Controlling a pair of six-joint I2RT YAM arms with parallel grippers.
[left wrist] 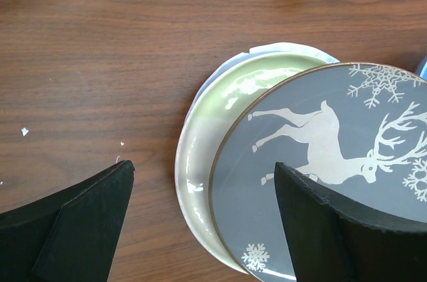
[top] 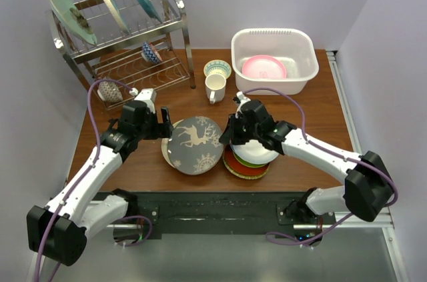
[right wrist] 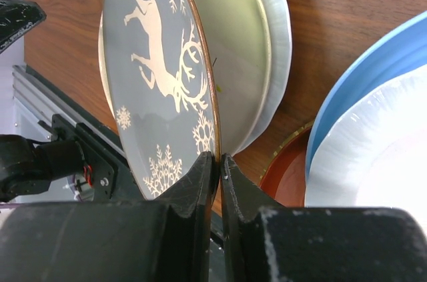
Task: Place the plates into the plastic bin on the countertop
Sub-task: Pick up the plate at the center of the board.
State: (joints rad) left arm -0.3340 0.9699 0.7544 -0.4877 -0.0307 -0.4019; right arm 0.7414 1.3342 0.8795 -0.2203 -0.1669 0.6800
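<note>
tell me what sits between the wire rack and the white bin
A small patterned bowl and a white mug stand between the wire rack and the white bin; the top view shows it.

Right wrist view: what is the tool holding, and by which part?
The right tool pinches the deer plate by its rim. The left tool is open and holds nothing.
</note>
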